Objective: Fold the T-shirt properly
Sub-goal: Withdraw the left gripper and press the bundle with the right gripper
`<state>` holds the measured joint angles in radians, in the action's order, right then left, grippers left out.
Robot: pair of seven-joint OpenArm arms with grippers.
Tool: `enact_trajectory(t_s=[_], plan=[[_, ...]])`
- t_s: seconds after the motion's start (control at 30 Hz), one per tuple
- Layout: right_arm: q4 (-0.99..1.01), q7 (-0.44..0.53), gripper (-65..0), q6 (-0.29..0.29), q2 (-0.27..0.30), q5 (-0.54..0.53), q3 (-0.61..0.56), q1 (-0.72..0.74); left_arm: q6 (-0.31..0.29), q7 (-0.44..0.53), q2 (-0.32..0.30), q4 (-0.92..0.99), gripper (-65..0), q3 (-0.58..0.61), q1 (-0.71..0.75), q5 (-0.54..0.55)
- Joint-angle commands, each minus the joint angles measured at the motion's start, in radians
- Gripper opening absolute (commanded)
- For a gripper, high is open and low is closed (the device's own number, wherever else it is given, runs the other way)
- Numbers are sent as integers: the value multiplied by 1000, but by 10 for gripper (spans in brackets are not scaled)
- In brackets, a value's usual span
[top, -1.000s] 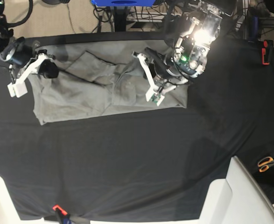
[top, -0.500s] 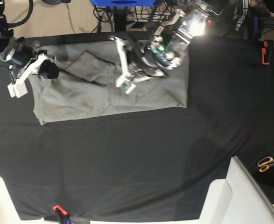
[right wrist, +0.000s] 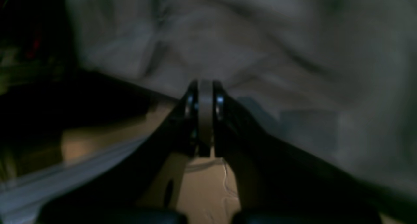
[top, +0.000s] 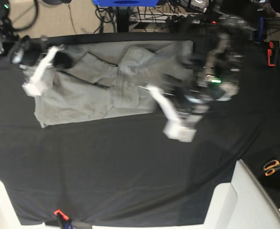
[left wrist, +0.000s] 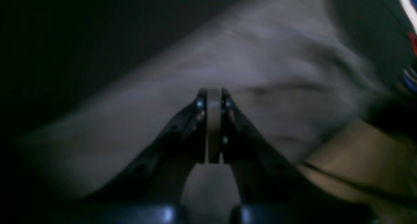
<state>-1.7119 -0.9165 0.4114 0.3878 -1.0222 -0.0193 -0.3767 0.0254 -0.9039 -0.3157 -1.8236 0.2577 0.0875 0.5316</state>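
Left wrist view: left gripper (left wrist: 214, 126), fingers pressed together on nothing, hangs over the soft, creased grey T-shirt (left wrist: 260, 70). Right wrist view: right gripper (right wrist: 205, 114) likewise pressed together, empty, above rumpled cloth. Base view: the T-shirt (top: 97, 90) lies part-folded on the black-draped desk (top: 130, 167); a careless sweep could drag the limp folds apart.

The large grey cotton T-shirt (top: 82, 93), in the upper left of the base frame, looks soft and matt, its cloth rumpled into creases and folds. The black table cloth (top: 120, 167) that fills the middle and lower frame is matt too, and lies smoother. At the lower right edge, the orange-handled scissors (top: 273, 167) look like glossy plastic. At the bottom, a pale smooth surface (top: 225, 205) shows beyond the cloth.
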Motion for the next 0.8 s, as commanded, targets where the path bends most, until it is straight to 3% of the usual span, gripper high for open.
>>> enact_trajectory(t_s=[0.0, 0.1, 0.23, 0.33, 0.43, 0.53, 0.63, 0.77], plan=[[11, -39, -642, 45, -2, -13, 8, 35, -8, -5, -36, -12, -650, -39, 24, 17], [80, -180, -642, 163, -72, -7, 14, 115, -14, 2, -119, -8, -650, -171, 102, 17], [146, -246, -642, 165, -142, -7, 9, 178, -115, 4, -190, -3, -650, -406, 205, 9], [203, -257, -639, 163, -166, -5, 8, 201, -155, 4, -198, -3, -650, -585, 249, 6], [283, -249, -528, 163, -181, -5, -41, 227, -157, 2, -213, 23, -650, -677, 269, -55], [350, -244, -362, 163, -194, -5, -107, 250, -157, 2, -227, 80, -650, -680, 266, -126], [399, -200, -245, 163, -207, -5, -163, 264, -157, 4, -222, 111, -650, -679, 263, -164], [454, -155, -231, 163, -223, -11, -238, 285, -157, 4, -225, 144, -650, -683, 263, -172]])
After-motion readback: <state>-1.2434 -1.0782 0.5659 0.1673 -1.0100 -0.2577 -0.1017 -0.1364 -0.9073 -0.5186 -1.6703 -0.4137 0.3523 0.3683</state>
